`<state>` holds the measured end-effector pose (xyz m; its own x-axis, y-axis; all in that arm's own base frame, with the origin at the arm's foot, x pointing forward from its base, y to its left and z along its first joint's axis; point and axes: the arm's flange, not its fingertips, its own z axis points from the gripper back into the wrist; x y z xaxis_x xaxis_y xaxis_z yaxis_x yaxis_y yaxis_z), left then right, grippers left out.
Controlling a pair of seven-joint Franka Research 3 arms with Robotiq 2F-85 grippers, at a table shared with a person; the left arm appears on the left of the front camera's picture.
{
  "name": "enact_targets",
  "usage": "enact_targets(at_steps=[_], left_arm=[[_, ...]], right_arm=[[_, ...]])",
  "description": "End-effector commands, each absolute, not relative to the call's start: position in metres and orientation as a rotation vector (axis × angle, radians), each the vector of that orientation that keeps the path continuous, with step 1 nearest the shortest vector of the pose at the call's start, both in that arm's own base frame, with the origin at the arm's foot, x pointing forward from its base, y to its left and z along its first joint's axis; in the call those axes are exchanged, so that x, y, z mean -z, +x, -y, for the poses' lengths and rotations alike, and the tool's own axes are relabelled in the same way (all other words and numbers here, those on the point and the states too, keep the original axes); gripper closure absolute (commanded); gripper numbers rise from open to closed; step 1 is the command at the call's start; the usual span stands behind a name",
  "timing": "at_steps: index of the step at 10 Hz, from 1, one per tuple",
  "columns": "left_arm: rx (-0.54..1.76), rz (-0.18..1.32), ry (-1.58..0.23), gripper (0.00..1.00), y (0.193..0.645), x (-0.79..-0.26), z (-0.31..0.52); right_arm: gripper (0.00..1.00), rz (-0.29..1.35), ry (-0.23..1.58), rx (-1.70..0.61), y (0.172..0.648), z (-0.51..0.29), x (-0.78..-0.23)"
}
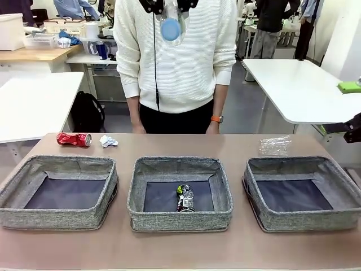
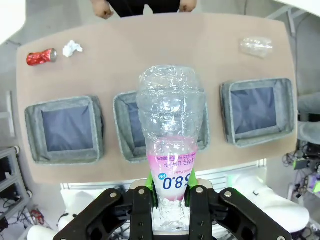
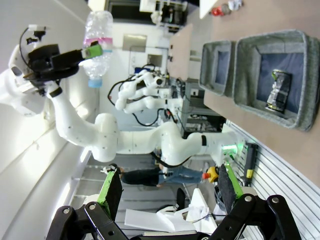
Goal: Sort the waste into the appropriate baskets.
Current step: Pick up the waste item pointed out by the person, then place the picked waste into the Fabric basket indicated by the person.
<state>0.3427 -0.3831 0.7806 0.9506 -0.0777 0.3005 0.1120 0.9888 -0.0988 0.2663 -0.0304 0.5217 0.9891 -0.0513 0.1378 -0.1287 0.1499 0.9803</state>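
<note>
Jutting from the left gripper's clamp is a clear bottle.

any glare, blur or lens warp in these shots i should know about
Front view: even light, sharp, the table edges straight. Left wrist view: the wide angle bows those edges, and the bottle looms large near the lens. Right wrist view: rolled sideways, with washed-out white glare at its left.
</note>
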Motion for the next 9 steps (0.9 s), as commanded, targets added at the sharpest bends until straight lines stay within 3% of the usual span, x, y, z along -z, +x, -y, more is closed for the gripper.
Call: enact_targets(at_steps=[1, 9], left_arm=[[0.085, 0.308, -0.104, 0.78, 0.3396, -0.7802, 0.3781], [0.085, 0.308, -0.104, 0.78, 0.3396, -0.7802, 0.3781]], right_arm=[[0.0, 0.14, 1.417, -0.057, 0.2663, 0.0308, -0.5255], [0.0, 0.14, 1.417, -0.057, 0.2663, 0.0308, -0.5255]])
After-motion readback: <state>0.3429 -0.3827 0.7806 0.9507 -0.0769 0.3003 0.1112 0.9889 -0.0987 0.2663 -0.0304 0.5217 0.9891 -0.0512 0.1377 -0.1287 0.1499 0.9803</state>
